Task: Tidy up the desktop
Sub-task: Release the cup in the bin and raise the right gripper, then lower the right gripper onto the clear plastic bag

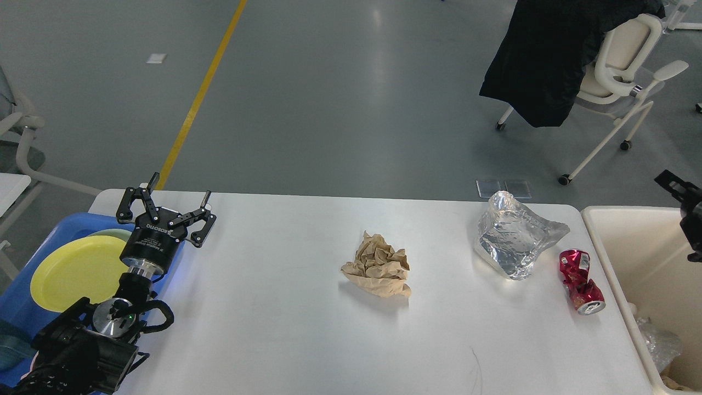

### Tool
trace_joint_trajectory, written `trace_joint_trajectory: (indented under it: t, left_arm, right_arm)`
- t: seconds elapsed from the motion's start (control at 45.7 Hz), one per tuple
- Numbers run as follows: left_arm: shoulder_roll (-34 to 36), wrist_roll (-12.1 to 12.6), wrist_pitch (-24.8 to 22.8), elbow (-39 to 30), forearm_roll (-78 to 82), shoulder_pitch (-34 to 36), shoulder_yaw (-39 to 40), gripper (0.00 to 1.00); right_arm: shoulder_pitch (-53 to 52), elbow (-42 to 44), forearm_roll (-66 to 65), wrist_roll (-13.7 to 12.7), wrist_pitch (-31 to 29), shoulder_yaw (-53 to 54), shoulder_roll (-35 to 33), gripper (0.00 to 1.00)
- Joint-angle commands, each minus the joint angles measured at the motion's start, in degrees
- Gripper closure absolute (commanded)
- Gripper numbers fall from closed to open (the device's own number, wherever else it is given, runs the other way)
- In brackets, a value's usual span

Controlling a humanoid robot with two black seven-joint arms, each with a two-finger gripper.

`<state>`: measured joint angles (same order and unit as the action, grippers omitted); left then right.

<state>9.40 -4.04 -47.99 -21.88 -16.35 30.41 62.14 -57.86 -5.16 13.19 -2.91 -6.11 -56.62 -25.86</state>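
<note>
The white desktop (274, 318) holds a crumpled brown paper ball (378, 265) at its middle. A crumpled piece of silver foil and a crushed red can (580, 281) lie at its right end. My left gripper (181, 186) is open and empty, raised over the desktop's far left corner, far from all three. A black part of my right gripper (688, 211) shows at the right edge above the cream bin (614, 241). The rest of it is cut off by the frame.
A blue tray (33, 312) with a yellow plate (77, 271) sits at the left end under my left arm. The cream bin holds some clear plastic scraps (658, 340). A white chair with a black jacket (554, 55) stands on the floor beyond.
</note>
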Motion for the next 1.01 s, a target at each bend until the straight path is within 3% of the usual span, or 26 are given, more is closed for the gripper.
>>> trace_joint_trajectory:
  t: [0.0, 0.262, 0.437, 0.656, 0.765, 0.853, 0.984]
  left_arm:
    - [0.0, 0.0, 0.0, 0.0, 0.0, 0.0, 0.0, 0.0]
    - [0.0, 0.0, 0.0, 0.0, 0.0, 0.0, 0.0, 0.0]
    - [0.0, 0.0, 0.0, 0.0, 0.0, 0.0, 0.0, 0.0]
    - [0.09, 0.0, -0.17, 0.0, 0.0, -0.08, 0.0, 0.0]
    - [0.09, 0.0, -0.35, 0.0, 0.0, -0.08, 0.0, 0.0]
    - [0.09, 0.0, -0.35, 0.0, 0.0, -0.08, 0.0, 0.0]
    - [0.09, 0.0, -0.35, 0.0, 0.0, -0.08, 0.0, 0.0]
  right_arm:
    - [-7.0, -1.78, -0.09, 1.23, -9.08, 0.2, 1.33, 0.0]
    - [-17.37, -7.05, -0.18, 2.38, -24.11, -0.16, 6.52, 0.0]
    - [-27.21, -18.99, -1.84, 3.43, -32.55, -0.16, 6.61, 0.0]
    - [-41.45, -48.68, -11.95, 3.26, -32.12, 0.9, 2.66, 0.0]
    - [-43.92, -62.41, -14.15, 3.08, -27.39, 0.99, 2.48, 0.0]
    - [-43.92, -66.38, -14.15, 3.08, -24.39, 0.55, 2.3, 0.0]
    - [-39.54, -64.46, -14.51, 3.17, -19.13, 0.55, 2.39, 0.0]
